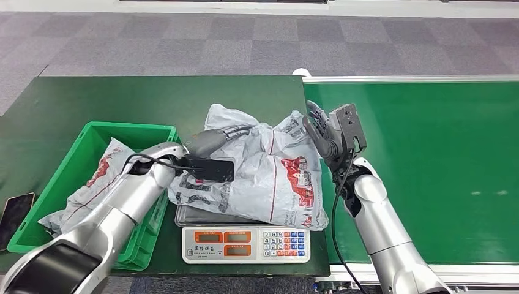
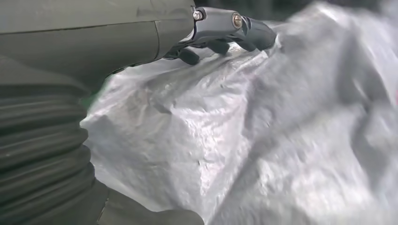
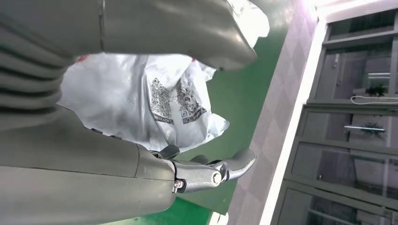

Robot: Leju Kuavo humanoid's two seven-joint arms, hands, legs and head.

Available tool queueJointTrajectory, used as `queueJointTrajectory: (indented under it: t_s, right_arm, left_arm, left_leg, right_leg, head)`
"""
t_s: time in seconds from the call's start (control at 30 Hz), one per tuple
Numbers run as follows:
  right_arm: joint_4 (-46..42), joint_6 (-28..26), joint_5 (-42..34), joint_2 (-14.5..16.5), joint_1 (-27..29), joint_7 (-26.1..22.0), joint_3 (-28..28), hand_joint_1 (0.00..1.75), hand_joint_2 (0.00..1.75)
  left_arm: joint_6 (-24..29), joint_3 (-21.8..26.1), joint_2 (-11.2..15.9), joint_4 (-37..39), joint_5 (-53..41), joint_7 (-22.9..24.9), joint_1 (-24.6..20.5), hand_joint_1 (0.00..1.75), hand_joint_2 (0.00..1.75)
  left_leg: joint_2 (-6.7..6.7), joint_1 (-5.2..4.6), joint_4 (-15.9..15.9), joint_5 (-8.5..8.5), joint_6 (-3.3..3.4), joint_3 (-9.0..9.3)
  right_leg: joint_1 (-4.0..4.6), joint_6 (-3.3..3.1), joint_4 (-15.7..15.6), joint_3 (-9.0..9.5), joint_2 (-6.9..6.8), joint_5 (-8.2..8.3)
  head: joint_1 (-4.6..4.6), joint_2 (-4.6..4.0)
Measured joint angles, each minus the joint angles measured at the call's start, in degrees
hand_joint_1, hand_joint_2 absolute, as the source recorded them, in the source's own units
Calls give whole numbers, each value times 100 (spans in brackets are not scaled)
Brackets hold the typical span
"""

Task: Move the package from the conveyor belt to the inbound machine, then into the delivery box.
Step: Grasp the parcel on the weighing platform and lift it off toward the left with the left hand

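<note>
Packages, two: one white package (image 1: 263,171) on scale (image 1: 245,243) on counter (image 1: 122,98); second package (image 1: 92,184) in green bin (image 1: 92,131). Left hand (image 1: 214,139) resting on top, fingers spread. Right hand (image 1: 321,131) at package's belt-side edge, fingers spread, holding nothing.

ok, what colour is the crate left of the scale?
Green, a plastic crate holding another white package. Clearest in the head view.

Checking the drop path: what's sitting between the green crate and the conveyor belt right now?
In the head view, the scale with the white package lying on its pan sits between the green crate and the conveyor belt.
</note>
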Motion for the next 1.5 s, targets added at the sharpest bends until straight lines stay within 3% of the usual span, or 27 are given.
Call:
queueJointTrajectory:
  t_s: [0.1, 0.2, 0.37, 0.63, 0.77, 1.03, 1.23, 1.33, 1.5]
  right_arm:
    - [-4, 54, -67, 0, -3, 38, -17, 0, 175]
    - [-49, 73, -165, 0, 1, 91, -39, 0, 175]
    - [-186, 163, -240, -2, 79, 77, -46, 0, 175]
    - [-201, 244, -398, -2, 87, -1, -50, 0, 175]
    - [-201, 266, -447, -9, 89, -26, -73, 0, 175]
    - [-254, 243, -503, -18, 120, -68, -119, 0, 175]
    - [-423, 167, -509, -64, 266, -84, -258, 0, 175]
    - [-501, 147, -509, -121, 364, -110, -362, 0, 175]
    - [-667, 177, -450, -221, 599, -144, -561, 0, 175]
  left_arm:
    - [-1075, -410, -28, 377, 54, -347, -433, 0, 175]
    - [-1621, -795, -124, 521, 154, -396, -680, 0, 175]
    - [-1493, -1442, -308, 651, 254, -192, -781, 0, 175]
    - [-1408, -2101, -381, 943, 419, -439, -772, 2, 175]
    - [-1319, -2221, -403, 990, 484, -426, -771, 175, 175]
    - [-796, -2400, -438, 995, 486, -318, -722, 175, 175]
    - [10, -2512, -395, 739, 273, -144, -707, 175, 175]
    - [498, -2546, -205, 316, 118, 160, -707, 175, 175]
    - [1086, -2560, 369, -720, -420, 741, -707, 175, 175]
  left_leg:
    - [-2, -1, 1, 2, -1, 0]
    - [-3, -2, 1, 2, -1, -1]
    - [-2, -3, 1, 2, 0, -5]
    - [-6, -3, 0, 4, 0, -5]
    - [-6, -3, 0, 4, 0, -5]
    - [-6, -4, 1, 4, 0, -6]
    - [-5, -4, 0, 4, 0, -6]
    - [-5, -4, 0, 4, 0, -7]
    - [-5, -3, -1, 4, 0, -7]
  right_leg:
    - [0, -1, 0, 0, 0, 2]
    - [-1, -1, 0, 0, -1, 2]
    - [-3, 0, 0, 0, -2, 2]
    - [-3, 0, 1, 0, -5, 2]
    - [-3, 0, 2, 0, -5, 3]
    - [-4, 0, 1, -1, -5, 3]
    - [-3, 0, 2, -2, -6, 3]
    - [-3, 0, 2, -2, -6, 3]
    - [-2, -1, 5, -4, -5, 2]
  head:
    - [0, 0]
    - [-1, 0]
    - [1, 0]
    - [0, 0]
    - [1, 0]
    - [0, 0]
    - [0, 0]
    - [1, 0]
    - [-1, 0]
